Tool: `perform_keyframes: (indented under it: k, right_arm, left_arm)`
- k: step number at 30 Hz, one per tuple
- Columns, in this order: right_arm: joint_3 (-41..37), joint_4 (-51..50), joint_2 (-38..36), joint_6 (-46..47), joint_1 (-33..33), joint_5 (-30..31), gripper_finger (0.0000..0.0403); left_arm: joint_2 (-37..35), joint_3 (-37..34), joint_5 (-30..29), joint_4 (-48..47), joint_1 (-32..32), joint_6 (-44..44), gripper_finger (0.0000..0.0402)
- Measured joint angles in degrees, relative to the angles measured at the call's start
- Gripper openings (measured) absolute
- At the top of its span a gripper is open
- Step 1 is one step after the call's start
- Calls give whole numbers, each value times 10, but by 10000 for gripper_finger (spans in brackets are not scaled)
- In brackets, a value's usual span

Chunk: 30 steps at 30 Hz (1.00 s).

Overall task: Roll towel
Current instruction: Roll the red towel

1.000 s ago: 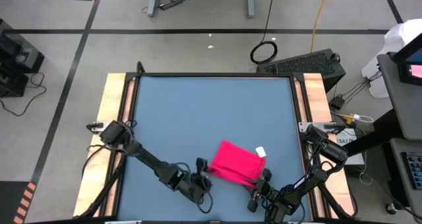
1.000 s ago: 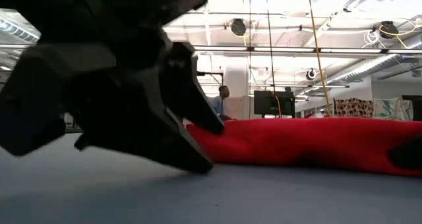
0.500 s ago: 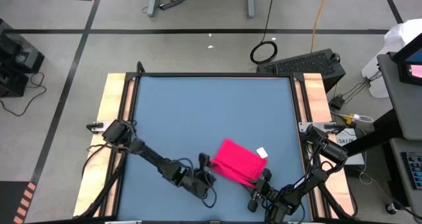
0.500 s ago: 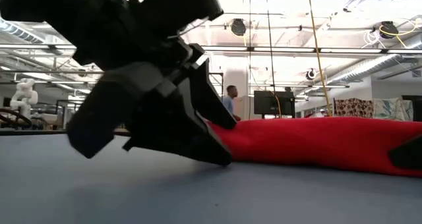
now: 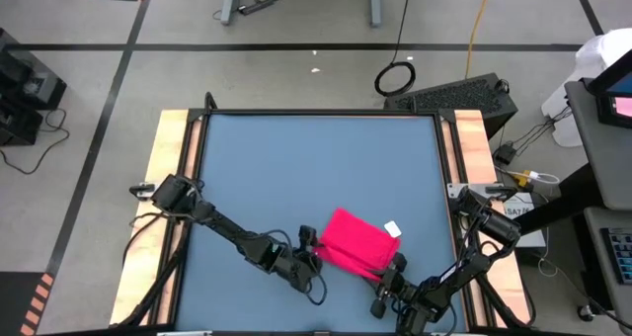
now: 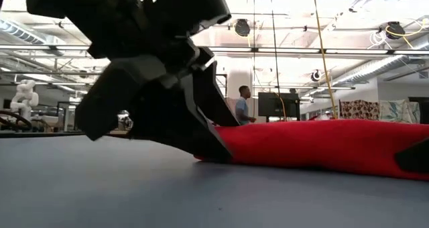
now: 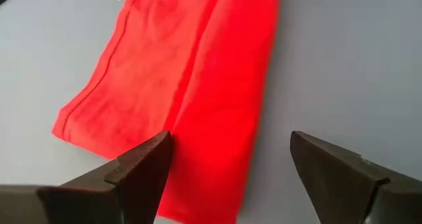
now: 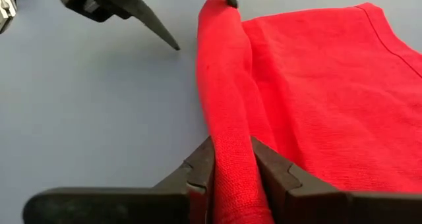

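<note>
Bright pinkish-red rectangular cloth towel (image 5: 357,242) lies on the blue-topped table (image 5: 296,168) w/ pale wooden side rails, toward the near right part, set at an angle; its small white tag (image 5: 391,227) sits at the far right edge. The near edge of the towel is folded over into a thick ridge running along that side. Right claw (image 5: 394,273) is at the near right end of that ridge, clenched on it: in the right wrist view the red fold (image 8: 227,118) runs straight between the two dark fingers (image 8: 198,171), pinched tight. Left claw (image 5: 308,255) is down low at the towel's left end, fingers spread wide, nothing in them; from its wrist view the two dark fingertips (image 7: 142,168) stand either side of the rolled edge (image 7: 217,132), one over the cloth, other over bare table. Low view shows the left claw (image 6: 201,131) w/ its tip about at the table beside the towel (image 6: 315,144). A person (image 6: 241,107) stands far back in the room.
</note>
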Motion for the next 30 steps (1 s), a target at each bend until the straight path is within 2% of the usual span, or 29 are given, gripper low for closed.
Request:
perform_keyframes:
  k: [7,11,15,20,23,24,27,30]
  right_arm:
    - [0,0,0,-2,0,1,61]
    - [0,1,0,-6,0,1,61]
    - [0,2,0,-16,0,0,61]
    - [0,0,-2,-49,0,-2,61]
    - [0,-13,-15,-107,-4,-18,67]
    - [0,-19,-23,-136,-5,-29,71]
    - [-1,-36,-48,-259,-12,-45,92]
    - [-3,-59,-79,-356,-15,-53,121]
  left_arm:
    - [6,0,-1,-2,10,1,312]
    - [15,0,32,8,29,0,286]
    - [16,1,88,12,47,-2,223]
    - [4,1,123,-8,50,-24,101]
    - [-16,3,152,-58,52,-72,29]
    - [-23,5,162,-80,52,-97,19]
    - [-41,6,226,-124,59,-174,24]
    - [-42,4,312,-117,69,-255,36]
